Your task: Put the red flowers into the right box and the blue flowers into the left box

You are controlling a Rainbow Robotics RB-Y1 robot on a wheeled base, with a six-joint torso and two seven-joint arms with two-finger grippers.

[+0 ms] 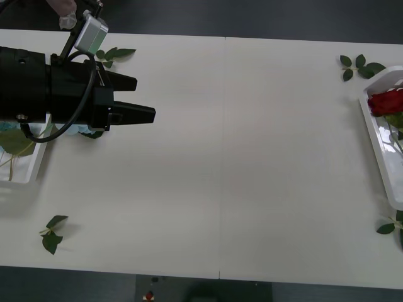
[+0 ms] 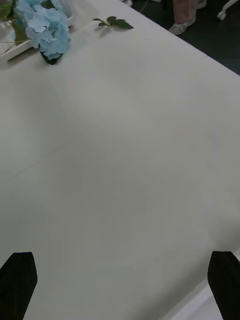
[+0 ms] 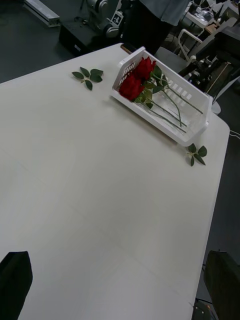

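- Sorting looks done: red flowers in right box, blue flowers by left box.
- Left gripper spread, empty, over table w/ fingers apart; right gripper also released.
- Next, I reckon: retract both arms.

**Q:** Taking the table as landmark, where do the boxes lie?

**A:** The left box sits at its left edge, the right box at its right edge, well apart. The blue flowers lie in the left box, one cluster hanging over its rim onto the table. The red flowers lie inside the right box.

**Q:** And your tool?

**A:** My left gripper is above the table's left part, beside the left box, fingers apart. Loose leaf sprigs lie on the table near its corners.
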